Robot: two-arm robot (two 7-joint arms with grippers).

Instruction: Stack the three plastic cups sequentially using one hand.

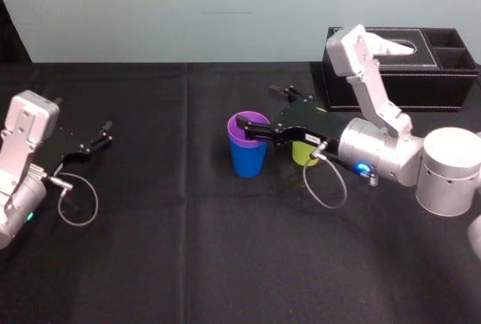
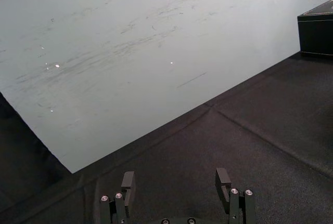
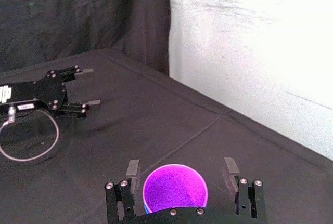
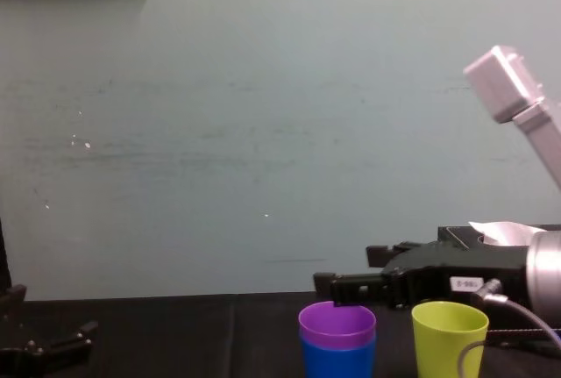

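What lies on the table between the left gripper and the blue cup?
Only bare black cloth, as the head view shows, between the left gripper and the blue cup.

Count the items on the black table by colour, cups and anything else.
Blue plastic tumbler: 1
Purple plastic tumbler, nested inside the blue one: 1
Yellow-green plastic tumbler, standing alone: 1
Black leather tissue box: 1
Total: 4
Right gripper, fingers open, straddles the purple rim; left gripper is parked at the left.

place: lab test bench | evidence: black cloth-draped table [image 1: 188, 264], bare pale wall [image 4: 263, 132], tissue box [image 1: 443, 76]
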